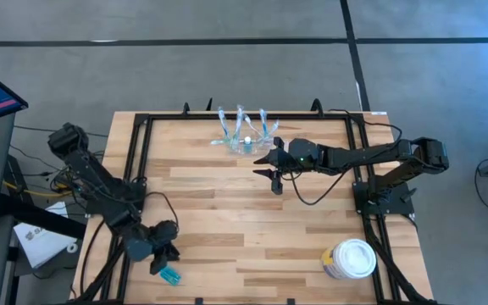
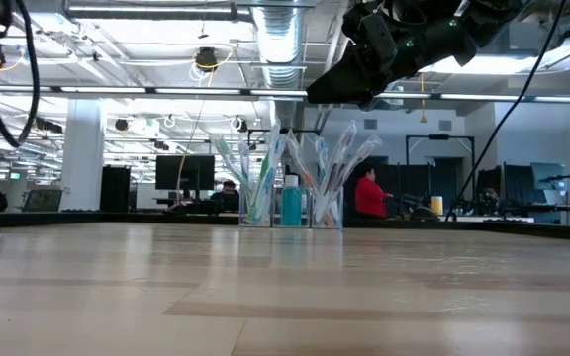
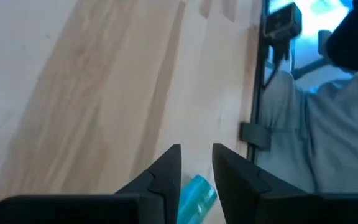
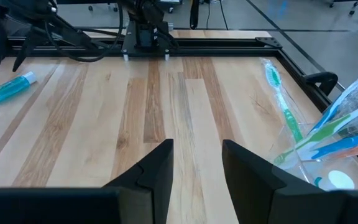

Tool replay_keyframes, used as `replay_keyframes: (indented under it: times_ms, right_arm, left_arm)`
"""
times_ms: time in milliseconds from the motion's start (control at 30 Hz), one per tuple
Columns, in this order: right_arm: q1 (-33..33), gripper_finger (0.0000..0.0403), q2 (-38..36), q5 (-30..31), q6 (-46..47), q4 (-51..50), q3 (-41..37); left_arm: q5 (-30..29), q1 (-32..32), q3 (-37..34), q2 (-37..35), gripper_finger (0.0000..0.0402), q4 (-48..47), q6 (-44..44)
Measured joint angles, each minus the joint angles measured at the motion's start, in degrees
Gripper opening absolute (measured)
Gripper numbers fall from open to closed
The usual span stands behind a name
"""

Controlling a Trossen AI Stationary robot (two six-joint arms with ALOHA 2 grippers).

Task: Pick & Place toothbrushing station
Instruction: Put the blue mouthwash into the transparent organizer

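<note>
The right hand point(image 4: 196, 180) fills the near edge of its own wrist view, its two dark fingers point(image 4: 157, 171) parted with bare worktop point(image 4: 135, 93) showing between them and nothing held. In the high view it hangs above the wood just beside the toothbrushing station point(image 1: 244, 135), on the side away from the back rail; the low view shows it raised clear of the surface. The station is a small clear holder near the middle of the worktop's far edge, upright, with several toothbrushes point(image 4: 284, 106) splaying out of it and a small teal bottle point(image 2: 291, 203) standing among them.

By my reading this is the approach step: the teal tube at the near left is not yet gripped. The next move calls for the left hand to come down and close on it, while the right hand stays still, clear of the leaning brush handles, which crowd the near side and look easy to knock.

The left hand point(image 1: 164, 252) is moving in at the near left corner, fingers narrowly apart and empty, with a teal tube point(image 1: 169, 275) lying on the worktop just at their tips. A round white-lidded tub point(image 1: 350, 258) stands near the right front corner, well apart from the station, and nothing else lies in between.
</note>
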Motion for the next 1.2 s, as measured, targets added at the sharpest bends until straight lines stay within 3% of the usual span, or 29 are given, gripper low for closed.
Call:
replay_keyframes:
  times_ms: [367, 533, 767, 1200]
  right_arm:
    - [0.0, 0.0127, 0.0, 0.0, 0.0, 0.0, 0.0]
    - [0.0, 0.0127, 0.0, 0.0, 0.1, 0.0, 0.0]
    - [0.0, 0.0127, 0.0, 0.0, 3.0, 0.0, 0.0]
    - [0.0, 0.0127, 0.0, 0.0, 4.5, 0.0, 0.0]
  left_arm:
    - [-2.1, -5.1, 0.0, 0.0, 0.0085, -0.2, 2.5]
    - [-1.4, -7.4, -0.2, 0.0, 0.0085, -1.4, 9.1]
    - [6.5, -8.1, -3.0, 0.0, 0.0085, -1.7, 15.3]
    - [12.5, -8.1, -4.2, 0.0, 0.0085, -1.5, 15.4]
